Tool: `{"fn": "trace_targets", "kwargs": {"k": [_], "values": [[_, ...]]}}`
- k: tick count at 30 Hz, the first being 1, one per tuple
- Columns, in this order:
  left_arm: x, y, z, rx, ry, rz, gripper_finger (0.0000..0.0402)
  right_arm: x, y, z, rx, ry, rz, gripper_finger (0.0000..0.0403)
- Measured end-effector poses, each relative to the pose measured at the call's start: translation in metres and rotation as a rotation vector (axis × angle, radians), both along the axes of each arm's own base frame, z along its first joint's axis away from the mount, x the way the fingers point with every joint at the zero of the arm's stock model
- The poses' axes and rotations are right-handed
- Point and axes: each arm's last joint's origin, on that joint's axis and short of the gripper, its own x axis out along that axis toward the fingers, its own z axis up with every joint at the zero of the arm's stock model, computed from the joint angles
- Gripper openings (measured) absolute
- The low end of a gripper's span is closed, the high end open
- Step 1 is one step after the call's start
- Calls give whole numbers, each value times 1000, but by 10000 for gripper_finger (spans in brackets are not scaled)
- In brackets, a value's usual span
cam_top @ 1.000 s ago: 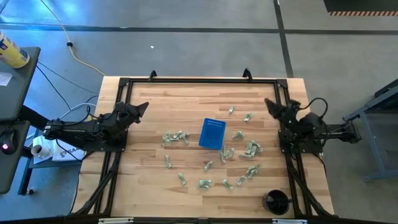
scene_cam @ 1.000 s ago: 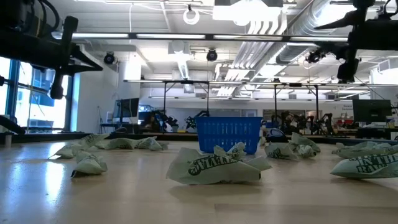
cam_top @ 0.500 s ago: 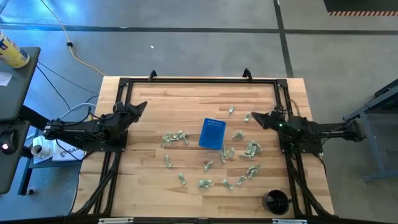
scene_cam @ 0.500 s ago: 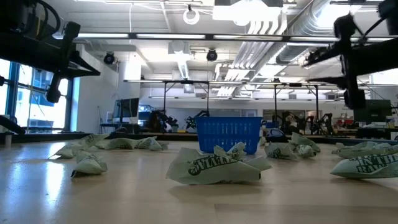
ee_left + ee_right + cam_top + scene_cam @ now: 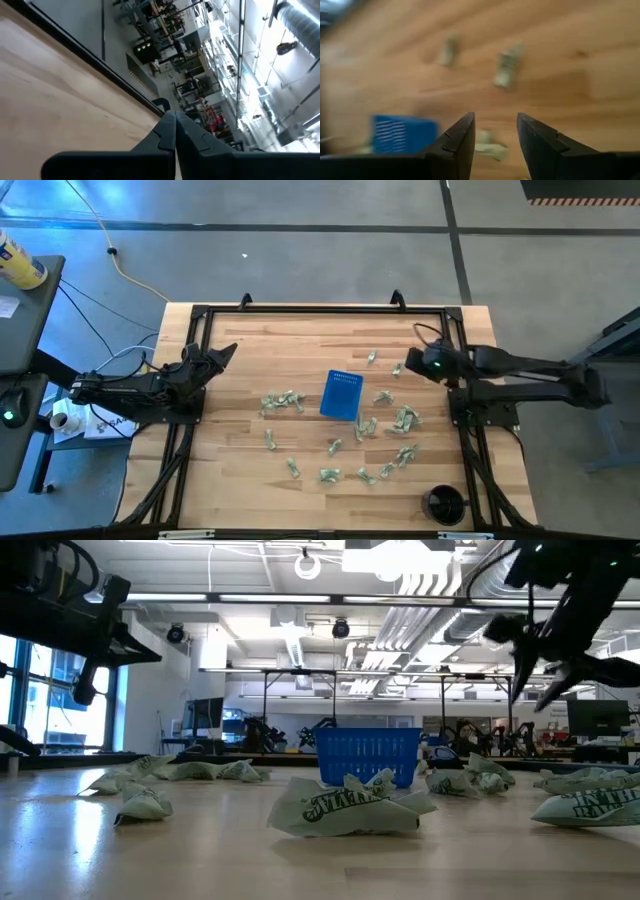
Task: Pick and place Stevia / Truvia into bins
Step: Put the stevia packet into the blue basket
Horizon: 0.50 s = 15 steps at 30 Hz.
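Observation:
Several pale green-and-white sachets (image 5: 402, 420) lie crumpled and flat on the wooden table around a small blue bin (image 5: 341, 394). The bin also shows in the low view (image 5: 368, 754) and the right wrist view (image 5: 402, 134). My right gripper (image 5: 404, 367) is open and hangs above the table (image 5: 542, 675), on the far-right side of the bin. Its fingers (image 5: 496, 125) point down at two sachets (image 5: 508, 66), without touching them. My left gripper (image 5: 228, 351) is shut (image 5: 175, 120) and waits at the table's left edge, raised.
A round black cup (image 5: 444, 502) stands at the near right corner. A black frame (image 5: 300, 308) runs along the table's edges. Bare wood lies between the left arm and the nearest sachets (image 5: 282, 400), and along the far side.
My right arm has stretched out from the right edge toward the table's middle. Its gripper has tipped downward and now hangs over the sachets on the bin's far right. The sachets and the bin have not moved.

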Motion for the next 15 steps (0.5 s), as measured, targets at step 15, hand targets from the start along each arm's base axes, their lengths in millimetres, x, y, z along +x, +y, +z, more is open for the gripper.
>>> {"fn": "trace_targets", "kwargs": {"k": [15], "values": [[0, 0, 0, 16, 21, -17, 52, 38, -52, -45, 41, 53, -19, 173]]}}
